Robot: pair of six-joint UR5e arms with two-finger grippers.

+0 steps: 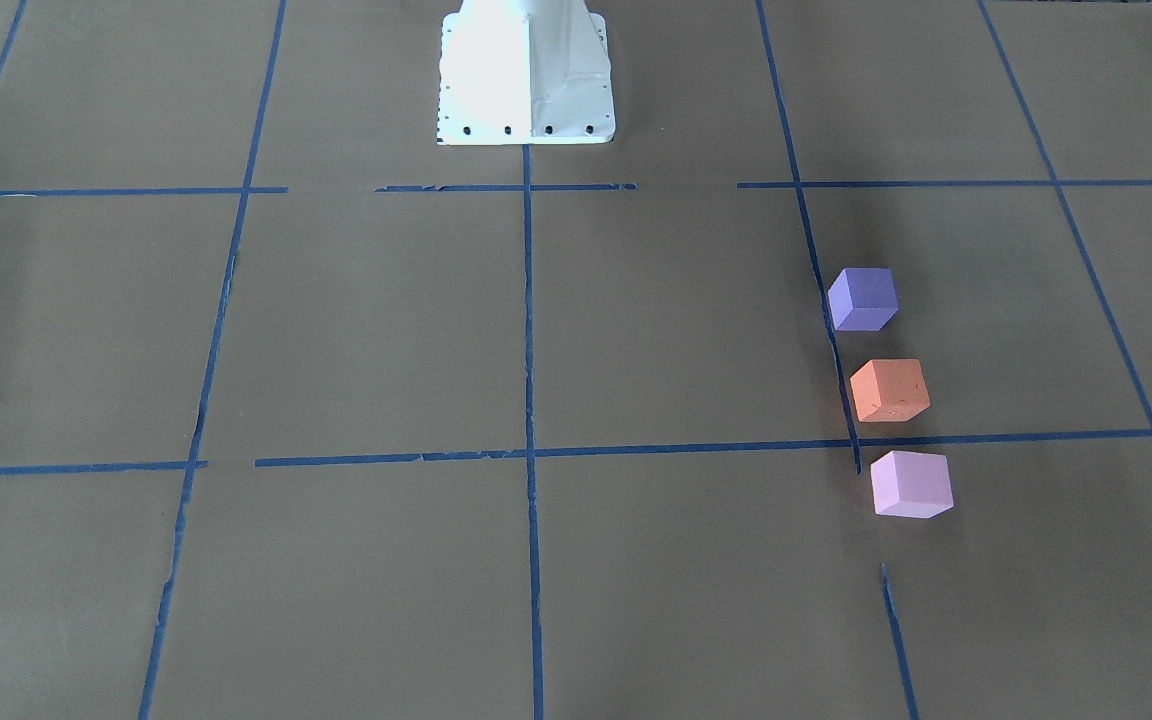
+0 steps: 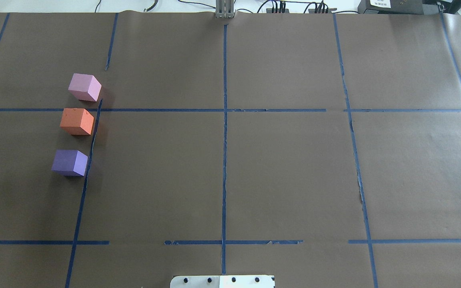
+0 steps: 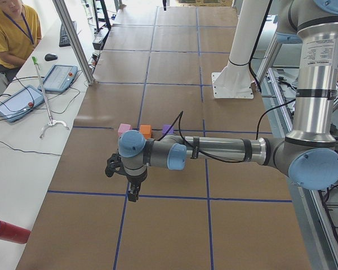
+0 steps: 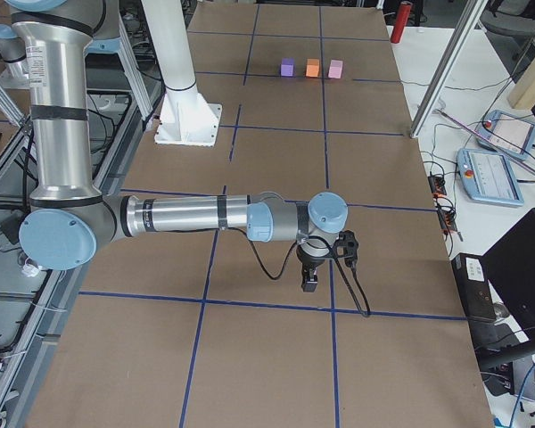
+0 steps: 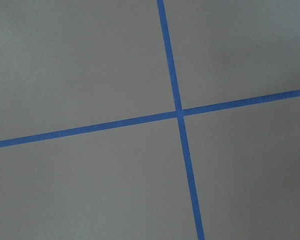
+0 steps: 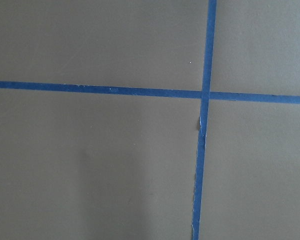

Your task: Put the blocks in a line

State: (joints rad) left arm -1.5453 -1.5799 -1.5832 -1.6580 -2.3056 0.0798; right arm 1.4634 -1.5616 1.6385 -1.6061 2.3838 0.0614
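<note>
Three cubes stand apart in a straight row on the brown table, on the robot's left side. In the overhead view the pale pink block [image 2: 85, 87] is farthest, the orange block [image 2: 77, 121] is in the middle and the purple block [image 2: 69, 162] is nearest. The front-facing view shows the same row: purple [image 1: 862, 299], orange [image 1: 889, 390], pink [image 1: 910, 484]. My left gripper [image 3: 133, 195] hangs over the table's left end, away from the blocks, and my right gripper [image 4: 309, 283] over the right end. I cannot tell whether either is open or shut. Both wrist views show only tape lines.
The white robot pedestal [image 1: 526, 75] stands at the table's middle on the robot's side. A seated operator [image 3: 8, 31] and a teach pendant [image 3: 18, 103] are on the side opposite the robot, and a red cylinder [image 3: 8, 232] is near the table's left end. Another pendant [image 4: 490, 174] lies next to the first.
</note>
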